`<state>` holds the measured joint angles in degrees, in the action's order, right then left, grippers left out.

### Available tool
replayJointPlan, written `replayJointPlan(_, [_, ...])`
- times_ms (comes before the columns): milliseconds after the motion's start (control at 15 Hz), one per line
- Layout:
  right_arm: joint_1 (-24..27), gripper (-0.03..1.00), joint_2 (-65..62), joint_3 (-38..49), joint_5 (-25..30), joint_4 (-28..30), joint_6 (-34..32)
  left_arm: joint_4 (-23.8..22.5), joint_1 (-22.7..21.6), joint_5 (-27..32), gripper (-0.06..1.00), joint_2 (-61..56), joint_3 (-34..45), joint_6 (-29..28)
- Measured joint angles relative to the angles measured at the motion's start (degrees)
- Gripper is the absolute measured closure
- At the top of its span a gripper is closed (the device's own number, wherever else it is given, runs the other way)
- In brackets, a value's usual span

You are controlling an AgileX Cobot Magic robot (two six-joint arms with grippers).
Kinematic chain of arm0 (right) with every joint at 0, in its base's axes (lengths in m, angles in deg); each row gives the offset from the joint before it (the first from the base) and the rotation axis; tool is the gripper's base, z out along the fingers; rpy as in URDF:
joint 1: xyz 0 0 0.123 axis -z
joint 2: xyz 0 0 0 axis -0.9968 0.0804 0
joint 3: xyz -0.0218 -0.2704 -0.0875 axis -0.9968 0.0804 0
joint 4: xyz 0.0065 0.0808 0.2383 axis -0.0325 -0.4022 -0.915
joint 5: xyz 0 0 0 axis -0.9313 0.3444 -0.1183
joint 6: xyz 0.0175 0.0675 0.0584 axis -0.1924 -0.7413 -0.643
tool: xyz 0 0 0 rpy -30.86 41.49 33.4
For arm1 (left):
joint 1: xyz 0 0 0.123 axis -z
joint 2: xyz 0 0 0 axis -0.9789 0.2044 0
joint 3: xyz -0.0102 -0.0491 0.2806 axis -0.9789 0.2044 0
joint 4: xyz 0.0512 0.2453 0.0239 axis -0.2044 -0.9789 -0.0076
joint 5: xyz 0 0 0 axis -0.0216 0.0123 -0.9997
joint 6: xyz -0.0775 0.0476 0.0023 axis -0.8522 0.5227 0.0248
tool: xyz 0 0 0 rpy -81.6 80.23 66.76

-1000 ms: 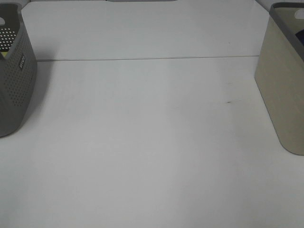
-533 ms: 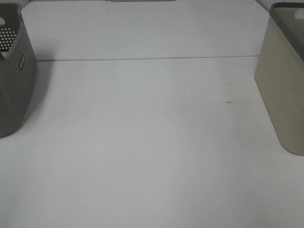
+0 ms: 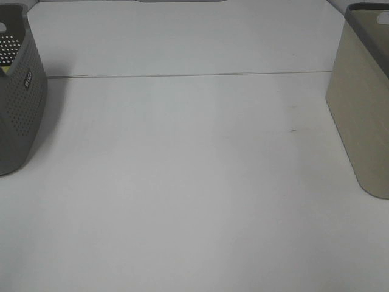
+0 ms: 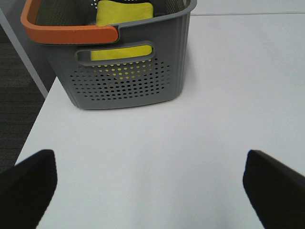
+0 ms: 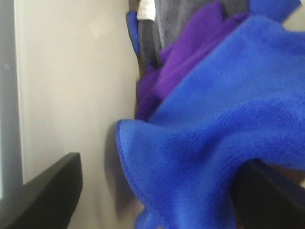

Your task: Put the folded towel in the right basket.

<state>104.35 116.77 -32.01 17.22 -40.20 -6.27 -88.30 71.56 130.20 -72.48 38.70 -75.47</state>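
Note:
In the right wrist view a folded blue towel (image 5: 214, 124) lies inside the beige right basket (image 5: 71, 81), on top of a purple cloth (image 5: 190, 67). My right gripper (image 5: 157, 195) is inside that basket with its fingers (image 5: 47, 195) wide apart. The blue towel's edge sits between them, and the far finger is partly hidden behind it. The right basket also shows at the right edge of the exterior high view (image 3: 361, 115), where neither arm is visible. My left gripper (image 4: 150, 191) is open and empty above the table.
A grey perforated basket (image 4: 128, 81) with an orange handle (image 4: 71, 33) holds a yellow towel (image 4: 124, 12); it stands at the table's left edge (image 3: 18, 103). A table seam (image 3: 182, 76) runs across the back.
A sliver of blue that showed at the right basket's rim a second ago has dropped out of sight. Nothing else has moved in the exterior high view.

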Motion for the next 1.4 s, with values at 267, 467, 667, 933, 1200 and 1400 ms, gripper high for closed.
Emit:
replayJointPlan(267, [0.0,0.17,-7.4,0.0,3.0,9.0,-7.2,0.0,0.0,0.0,-0.05,0.0,0.0,0.0])
replayJointPlan(467, [0.0,0.17,-16.9,0.0,3.2,11.6,-10.1,0.0,0.0,0.0,-0.05,0.0,0.0,0.0])
replayJointPlan(667, [-1.5,0.17,-27.3,0.0,4.8,7.0,-9.8,0.0,0.0,0.0,-0.05,0.0,0.0,0.0])
replayJointPlan(933, [-18.9,0.17,-40.0,0.0,11.8,6.2,1.8,0.0,0.0,0.0,-0.05,0.0,0.0,0.0])
replayJointPlan(1200, [-29.6,0.17,-53.4,1.4,25.1,7.2,3.0,0.0,0.0,0.0,-0.05,0.0,0.0,0.0])
replayJointPlan(1400, [-29.7,0.17,-66.1,7.6,25.6,10.5,-3.3,0.0,0.0,0.0,-0.05,0.0,0.0,0.0])
